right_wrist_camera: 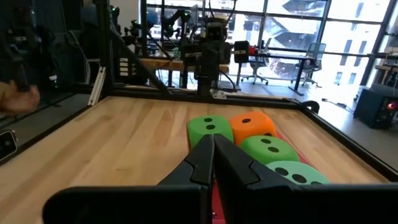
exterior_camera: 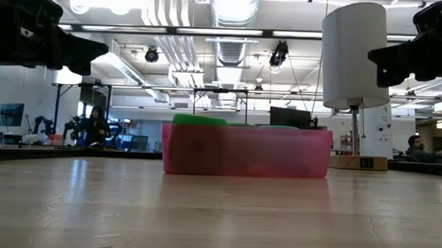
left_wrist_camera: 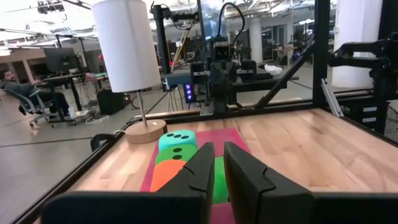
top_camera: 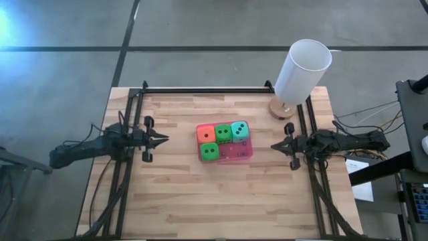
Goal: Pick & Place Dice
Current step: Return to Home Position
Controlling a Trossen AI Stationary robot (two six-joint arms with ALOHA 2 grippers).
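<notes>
Now | dice (top_camera: 223, 132) in pink bin (top_camera: 241, 153) mid-table | left claw (top_camera: 163, 139) nearly closed | right claw (top_camera: 274, 144) pressed together | both clear of it

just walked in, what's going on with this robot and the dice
Nothing is being handled right now. The orange die, the teal die and two green dice sit packed together in the pink bin near the middle of the table. The left gripper hangs off the bin's left side. The right gripper is off its right, shut and empty. Neither touches anything. A white cylinder stands at the far right corner. The placing looks done.
</notes>
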